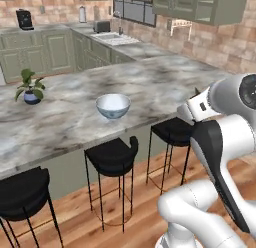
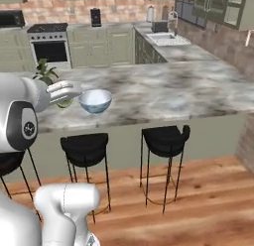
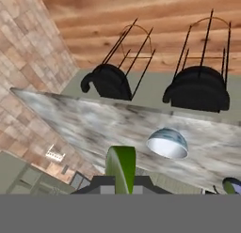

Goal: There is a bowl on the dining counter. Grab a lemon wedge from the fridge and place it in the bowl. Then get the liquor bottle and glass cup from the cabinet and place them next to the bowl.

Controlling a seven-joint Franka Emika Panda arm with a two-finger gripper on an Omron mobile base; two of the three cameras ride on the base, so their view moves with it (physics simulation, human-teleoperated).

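I see my fingers [image 3: 120, 182] clamped on the green lemon wedge [image 3: 121, 167], with the bowl [image 1: 113, 105] on the counter [image 1: 165, 82].

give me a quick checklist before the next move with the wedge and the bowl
1. Grip: gripper shut on a green wedge: ok.
2. Is it the lemon wedge: cannot tell, it looks green.
3. Bowl upright and empty on the dining counter: ok.
4. Gripper above the bowl: not ok, in the left base view the hand sits off to the bowl's side.
5. Way to the bowl: ok, the potted plant stands apart on the bowl's other side.
6. Bottle and cup beside the bowl: not ok, not yet there.
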